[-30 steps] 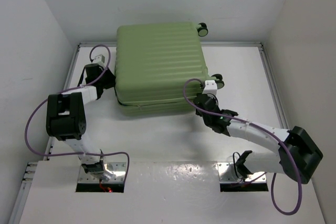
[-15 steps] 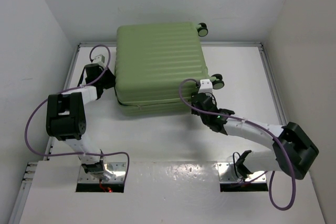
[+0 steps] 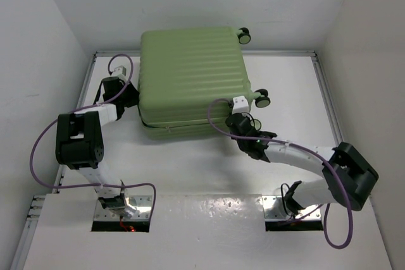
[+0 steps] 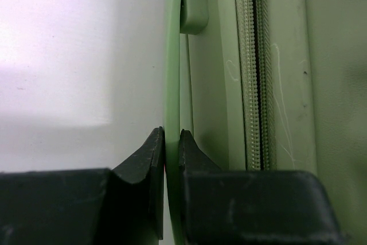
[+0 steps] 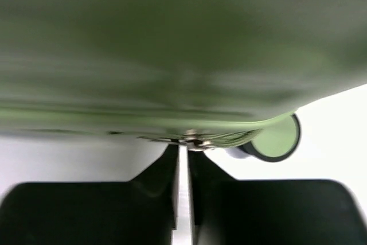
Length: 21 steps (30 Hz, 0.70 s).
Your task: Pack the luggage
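Observation:
The luggage (image 3: 190, 74), a pale-green ribbed hard-shell suitcase, lies flat and closed at the back middle of the table. My left gripper (image 3: 128, 96) is at its left side. In the left wrist view it (image 4: 172, 137) is shut on the green carry handle of the luggage (image 4: 275, 84), beside the zipper (image 4: 255, 73). My right gripper (image 3: 234, 117) is at the front right corner. In the right wrist view it (image 5: 182, 146) is nearly closed under the shell (image 5: 172, 38), with a small metal zipper pull (image 5: 195, 140) at its tips.
Three black caster wheels (image 3: 262, 98) (image 3: 243, 35) stick out on the suitcase's right side; one shows in the right wrist view (image 5: 275, 139). White walls enclose the table on three sides. Purple cables loop off both arms.
My right gripper has moved slightly left along the suitcase's front edge, near the right corner. The left arm and the suitcase have stayed still.

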Motion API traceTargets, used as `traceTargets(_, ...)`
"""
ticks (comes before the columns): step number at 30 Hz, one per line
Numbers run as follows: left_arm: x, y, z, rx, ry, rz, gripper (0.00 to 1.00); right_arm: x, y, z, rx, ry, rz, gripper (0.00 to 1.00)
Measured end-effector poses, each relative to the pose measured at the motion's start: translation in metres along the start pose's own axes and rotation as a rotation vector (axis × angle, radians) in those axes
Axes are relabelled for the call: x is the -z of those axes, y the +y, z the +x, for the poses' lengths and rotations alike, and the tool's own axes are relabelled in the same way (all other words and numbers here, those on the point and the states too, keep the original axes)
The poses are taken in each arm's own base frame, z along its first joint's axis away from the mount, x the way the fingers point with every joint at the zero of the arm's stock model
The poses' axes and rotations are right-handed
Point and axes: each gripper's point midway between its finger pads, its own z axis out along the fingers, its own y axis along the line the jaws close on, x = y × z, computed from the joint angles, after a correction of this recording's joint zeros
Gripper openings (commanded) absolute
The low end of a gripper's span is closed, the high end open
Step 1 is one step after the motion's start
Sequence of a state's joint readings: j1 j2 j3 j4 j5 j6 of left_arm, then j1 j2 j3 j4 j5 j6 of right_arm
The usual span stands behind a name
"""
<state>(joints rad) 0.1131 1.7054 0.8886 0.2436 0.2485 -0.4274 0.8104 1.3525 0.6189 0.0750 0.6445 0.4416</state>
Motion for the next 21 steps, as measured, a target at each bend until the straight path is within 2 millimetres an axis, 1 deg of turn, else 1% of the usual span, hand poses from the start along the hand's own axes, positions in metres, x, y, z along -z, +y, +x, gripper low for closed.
traceTargets(1,0.0,0.0,0.0,0.0,0.0,0.0,0.0,-0.002,-0.004,0.001,0.004,0.004,0.011,0.0)
traceTargets(7,0.001,0.002,0.001,0.006,0.005,0.001,0.0,-0.008,-0.021,0.002,0.004,0.02,0.034,0.0)
traceTargets(10,0.001,0.003,0.001,0.008,0.007,0.003,0.0,-0.006,-0.032,0.0,-0.026,0.009,0.026,0.0)
traceTargets(12,0.002,0.003,0.0,0.009,0.007,0.005,0.0,-0.002,-0.039,-0.004,-0.053,-0.011,0.019,0.0)
traceTargets(16,0.003,0.006,0.001,0.017,0.014,0.009,0.0,0.005,-0.042,-0.021,-0.107,-0.059,-0.033,0.0)
traceTargets(17,0.004,0.007,0.001,0.02,0.016,0.009,0.0,0.005,-0.04,-0.023,-0.118,-0.063,-0.056,0.02)
traceTargets(18,0.004,0.007,0.001,0.022,0.018,0.01,0.0,0.006,-0.038,-0.024,-0.126,-0.062,-0.078,0.08)
traceTargets(19,0.005,0.009,0.001,0.025,0.019,0.011,0.0,0.006,-0.037,-0.024,-0.136,-0.057,-0.098,0.21)
traceTargets(21,0.006,0.01,0.001,0.027,0.02,0.01,0.0,0.007,-0.034,-0.022,-0.149,-0.041,-0.129,0.29)
